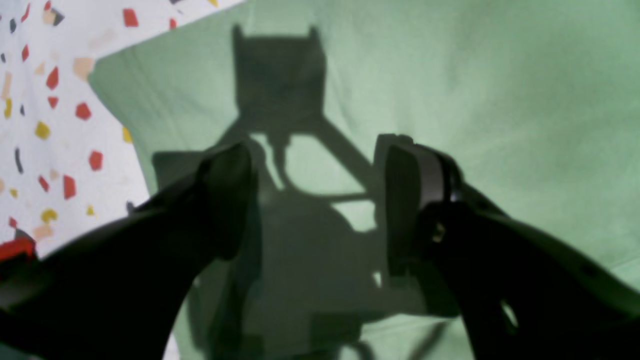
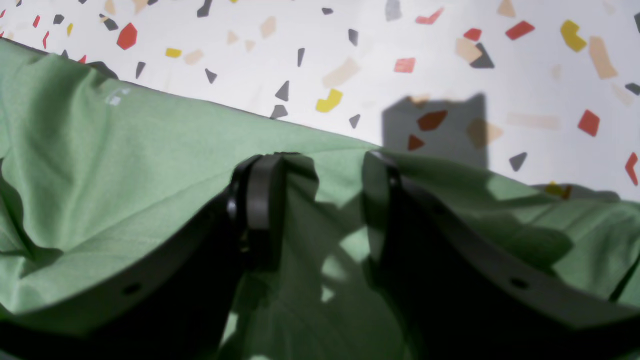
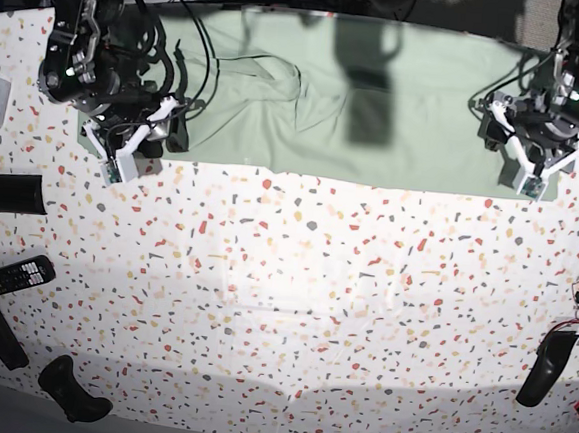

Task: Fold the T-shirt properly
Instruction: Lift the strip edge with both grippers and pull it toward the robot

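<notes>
With the large pale mint-green cloth T-shirt spread along the far edge of the speckled terrazzo table, I'd close my right gripper (fingers parted around a hem ridge) squarely, while my left gripper hovers released.

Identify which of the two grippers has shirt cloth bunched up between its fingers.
The right gripper: T-shirt fabric rises in a fold between its open fingers. The left gripper is open above flat, smooth cloth, with only its shadow between the fingers.
</notes>
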{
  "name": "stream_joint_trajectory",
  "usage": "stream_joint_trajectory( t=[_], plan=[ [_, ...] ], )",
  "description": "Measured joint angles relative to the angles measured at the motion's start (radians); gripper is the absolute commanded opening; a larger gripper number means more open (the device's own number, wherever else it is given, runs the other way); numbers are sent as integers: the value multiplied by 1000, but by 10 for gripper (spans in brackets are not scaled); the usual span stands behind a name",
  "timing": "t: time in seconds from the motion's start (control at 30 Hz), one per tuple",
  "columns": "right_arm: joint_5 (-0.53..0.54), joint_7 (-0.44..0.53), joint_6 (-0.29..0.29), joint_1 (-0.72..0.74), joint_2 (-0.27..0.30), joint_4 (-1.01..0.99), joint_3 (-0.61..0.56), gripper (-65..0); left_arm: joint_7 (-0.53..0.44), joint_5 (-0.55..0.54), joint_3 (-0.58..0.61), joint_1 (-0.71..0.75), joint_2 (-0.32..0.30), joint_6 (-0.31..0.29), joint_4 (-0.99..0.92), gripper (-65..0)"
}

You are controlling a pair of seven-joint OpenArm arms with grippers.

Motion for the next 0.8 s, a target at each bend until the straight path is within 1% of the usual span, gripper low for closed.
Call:
stream_joint_trajectory(
  t=[0.13,0.27,0.33,0.5,0.8],
  plan=[
    [0,-4,0,2,0,0,0,-400,-27,-13,-6,-12,29,7,-62,-257],
    [0,-4,0,2,0,0,0,-400,-58,-35,-9,-19,27,6,-105,-257],
    [0,-4,0,2,0,0,0,-400,-65,-40,-12,-23,24,-17,-119,-257],
    [0,-4,0,2,0,0,0,-400,-83,-43,-13,-25,24,-23,-133,-257],
    [0,-2,0,2,0,0,-2,-400,-134,-50,-13,-80,24,-45,-214,-257]
  ],
)
